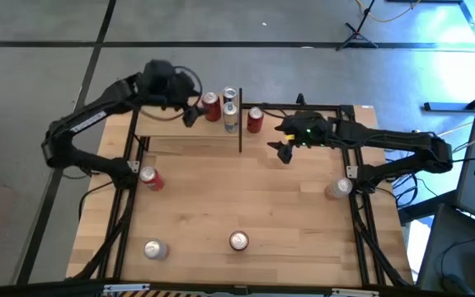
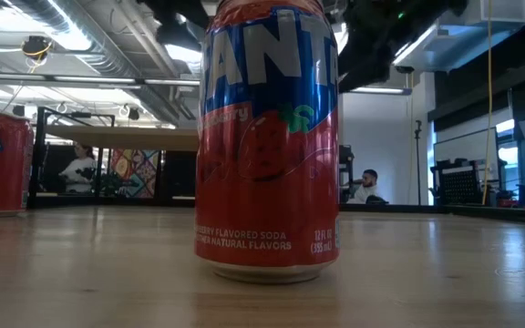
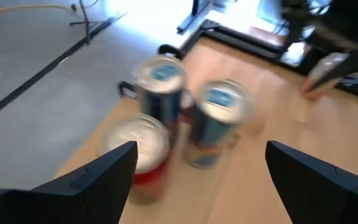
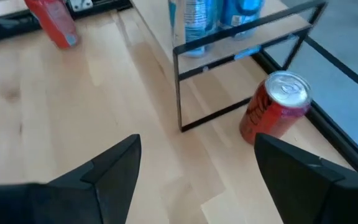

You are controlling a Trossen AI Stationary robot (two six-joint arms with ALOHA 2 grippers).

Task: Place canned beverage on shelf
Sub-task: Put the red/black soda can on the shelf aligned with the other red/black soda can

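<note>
The shelf (image 1: 176,132), a light-wood board in thin black posts, stands at the table's far side. On its right end stand a red can (image 1: 212,106) and two blue cans (image 1: 230,96) (image 1: 232,120). Another red can (image 1: 256,120) stands upright on the table just right of the shelf. My left gripper (image 1: 190,115) is open above the shelf, just left of the three cans; its wrist view (image 3: 197,165) shows them between and beyond the fingers. My right gripper (image 1: 284,150) is open and empty, right of and nearer than the red can (image 4: 277,107).
More cans are on the table: a red one (image 1: 149,177) at the left, a silver one (image 1: 154,249) and a red one (image 1: 238,241) near the front edge, and a silver one (image 1: 338,188) at the right. The low view shows the red can (image 2: 267,137) close up, with people in the room behind.
</note>
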